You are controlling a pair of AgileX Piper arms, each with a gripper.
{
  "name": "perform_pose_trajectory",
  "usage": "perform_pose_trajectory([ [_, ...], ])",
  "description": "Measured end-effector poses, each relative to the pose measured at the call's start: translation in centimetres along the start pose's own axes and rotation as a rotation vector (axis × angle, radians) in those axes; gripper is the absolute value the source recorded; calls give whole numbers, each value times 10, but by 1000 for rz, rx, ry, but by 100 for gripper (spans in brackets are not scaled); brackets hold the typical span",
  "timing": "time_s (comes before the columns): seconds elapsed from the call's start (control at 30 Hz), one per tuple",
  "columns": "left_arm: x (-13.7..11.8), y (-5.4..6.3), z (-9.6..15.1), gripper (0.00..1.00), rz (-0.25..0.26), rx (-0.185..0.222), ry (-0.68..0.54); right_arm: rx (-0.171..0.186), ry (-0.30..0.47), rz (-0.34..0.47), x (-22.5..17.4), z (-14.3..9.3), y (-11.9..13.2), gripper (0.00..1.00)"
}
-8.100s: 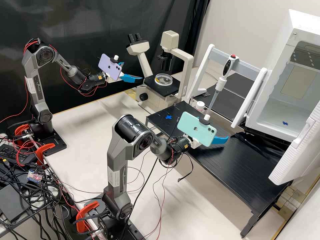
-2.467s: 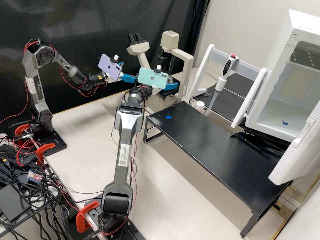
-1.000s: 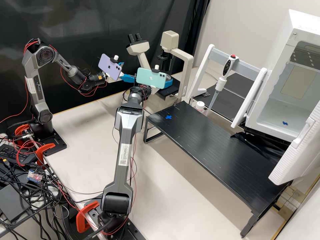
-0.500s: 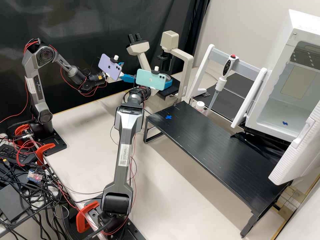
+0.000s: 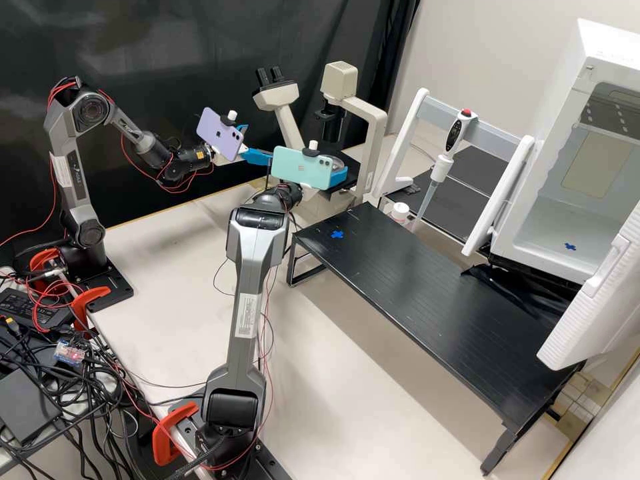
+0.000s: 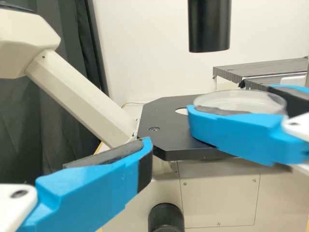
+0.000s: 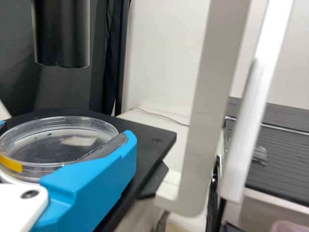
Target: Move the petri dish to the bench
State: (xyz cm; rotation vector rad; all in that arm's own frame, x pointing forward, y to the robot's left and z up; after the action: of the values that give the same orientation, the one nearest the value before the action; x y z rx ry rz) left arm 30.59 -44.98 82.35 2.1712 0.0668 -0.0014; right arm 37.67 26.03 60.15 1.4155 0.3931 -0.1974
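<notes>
Going left to right in the high view: cables (image 5: 50,373) piled at the near-left corner, beside the pale table (image 5: 167,267). My left gripper (image 5: 259,143), purple phone (image 5: 221,133) mounted on it, is raised just beside the microscope (image 5: 275,97), jaws apart. My right gripper (image 5: 338,166), green phone (image 5: 301,167) on it, is over the microscope's black stage, 2 blue fingers on opposite sides of the petri dish (image 7: 60,140); I read the jaws as clamped on it. Dish is clear and round, with 1 yellow mark on its side. Can't tell if its base touches the stage. From the left wrist view I also get the dish between the right gripper's 2 fingers, above the stage.

Further right, low black stand (image 5: 413,293) on the table, 1 blue cross (image 5: 337,235) near its far-left end. Behind it, white-capped bottle (image 5: 399,213), then a pipette (image 5: 441,163), red button on top, tip down and tilted, at a white-and-grey rack (image 5: 487,137). Far right, white cabinet (image 5: 603,50), door (image 5: 600,303) open, 1 blue cross on its floor.
</notes>
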Motion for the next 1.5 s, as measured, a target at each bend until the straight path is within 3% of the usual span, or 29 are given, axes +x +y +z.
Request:
perform_pose_trajectory([
  [0.1, 0, 0, 0, 100, 0, 0, 0, -20, 15, 3, -22, 4, 1, 0],
  [0.17, 0, 0, 0, 100, 0, 0, 0, 0, 28, 6, -36, 2, 4, 0],
  [0.27, 0, 0, 0, 100, 0, 0, 0, -5, 55, 6, -52, -2, 7, 0],
  [0.37, 0, 0, 0, 100, 0, 0, 0, -33, 84, 31, -79, 3, 8, 0],
  [0.53, 0, 0, 0, 100, 0, 0, 0, -23, 105, 38, -112, 12, 12, 0],
  [0.6, 0, 0, 0, 100, 0, 0, 0, -36, 98, 34, -126, 25, 10, 0],
  [0.77, 0, 0, 0, 100, 0, 0, 0, -4, 83, 69, -152, 51, 13, 0],
  [0.87, 0, 0, 0, 100, 0, 0, 0, -34, 89, 124, -164, 73, 18, 0],
  [1.0, 0, 0, 0, 100, 0, 0, 0, -12, 46, 186, -174, 99, 24, 0],
  [1.1, 0, 0, 0, 100, 0, 0, 0, -31, 50, 209, -180, 117, 26, 0],
  [1.27, 0, 0, 0, 100, 0, 0, 0, -10, 29, 236, -190, 136, 27, 0],
  [1.5, 0, 0, 0, 100, 0, 0, 0, 15, 44, 239, -192, 140, 23, 0],
])
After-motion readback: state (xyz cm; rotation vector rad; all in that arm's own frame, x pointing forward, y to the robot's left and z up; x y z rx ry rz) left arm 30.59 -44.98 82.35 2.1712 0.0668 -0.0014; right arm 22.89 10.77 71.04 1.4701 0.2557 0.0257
